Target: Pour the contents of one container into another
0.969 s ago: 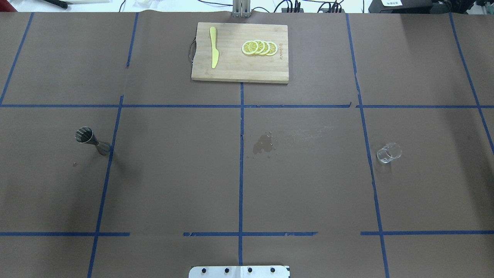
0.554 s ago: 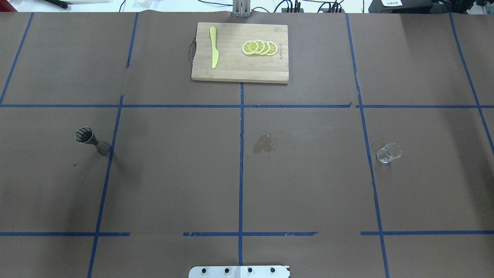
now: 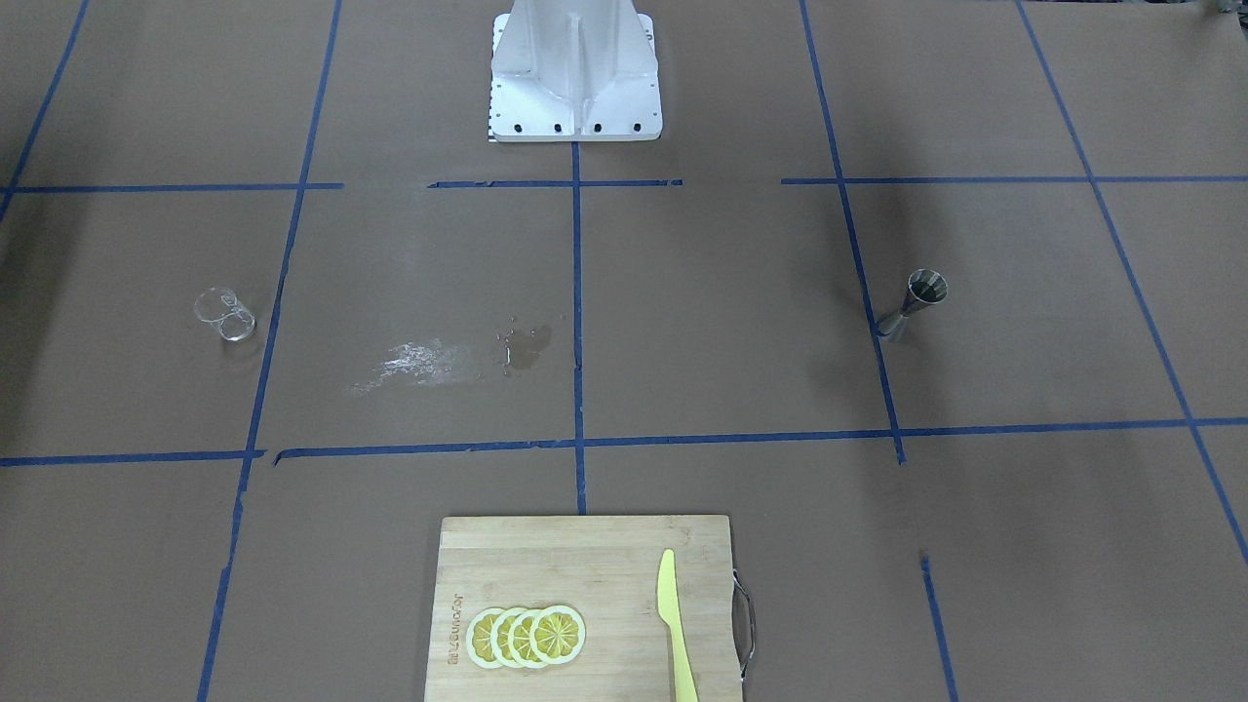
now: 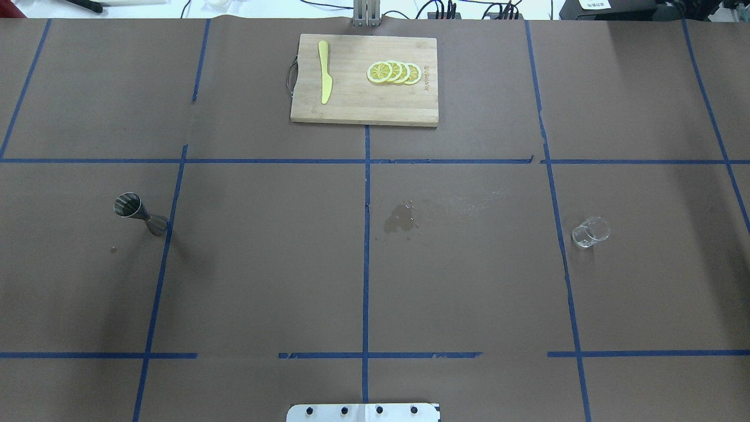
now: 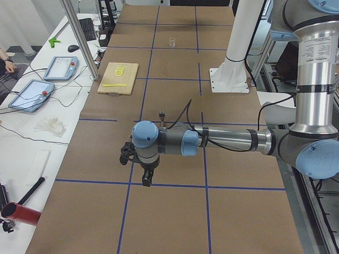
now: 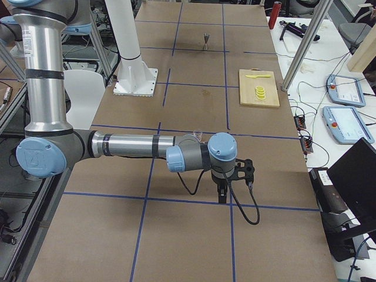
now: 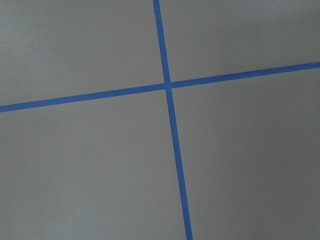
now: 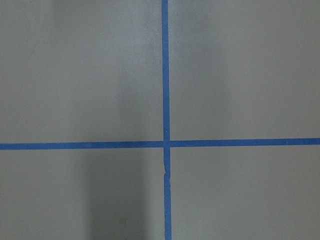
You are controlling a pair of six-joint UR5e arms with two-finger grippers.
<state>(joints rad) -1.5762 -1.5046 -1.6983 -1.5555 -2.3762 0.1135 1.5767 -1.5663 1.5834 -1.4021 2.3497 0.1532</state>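
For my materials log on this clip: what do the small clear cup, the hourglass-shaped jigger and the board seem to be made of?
The cup: clear glass, or possibly clear plastic; the brown table cover shows through it. The jigger: dull grey metal, likely steel; streaky reflections inside its cone. The board: pale wood, perhaps bamboo; strip grain, matte.

The table cover (image 4: pixel 263 264) is matt brown paper, lined with smooth blue tape (image 4: pixel 365 281); a wet patch (image 4: pixel 401 220) darkens it; the jigger (image 4: pixel 140 214) is dull grey metal; the measuring cup (image 4: pixel 590 232) is clear, shiny glass; the cutting board (image 4: pixel 363 105) is pale, grained wood; the knife (image 4: pixel 324 70) looks like smooth yellow plastic.
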